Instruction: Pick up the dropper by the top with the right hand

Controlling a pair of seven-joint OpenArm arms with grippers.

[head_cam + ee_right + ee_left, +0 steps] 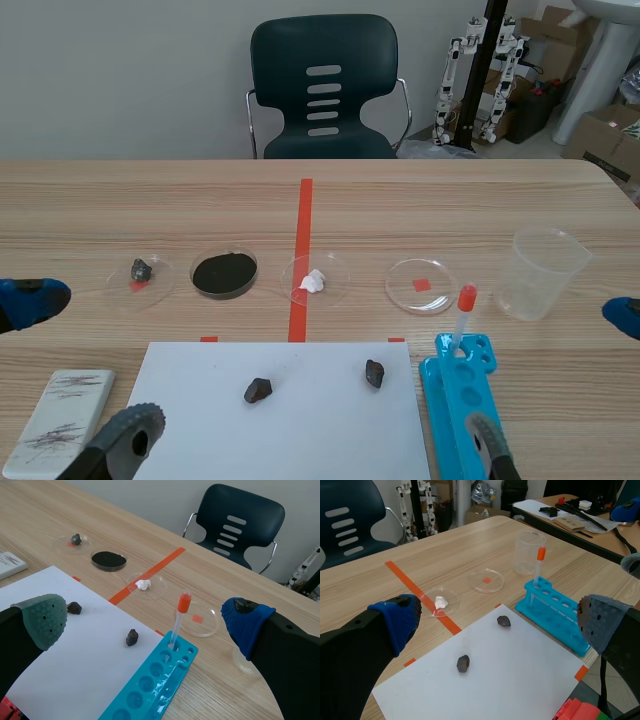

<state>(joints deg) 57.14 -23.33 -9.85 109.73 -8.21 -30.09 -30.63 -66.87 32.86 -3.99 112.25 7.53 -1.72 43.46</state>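
- The right pincer [145, 620] hangs wide open and empty.
- Ahead of it, roughly in line with the gap, the dropper [176, 625] stands upright in an end hole of the blue rack [150, 690], with its orange bulb [184, 602] on top.
- By my reckoning the approach is the step in hand; nothing is gripped yet.
- Next it must centre on the bulb, close gently and lift straight up, leaving the rack on the worktop [75, 515].
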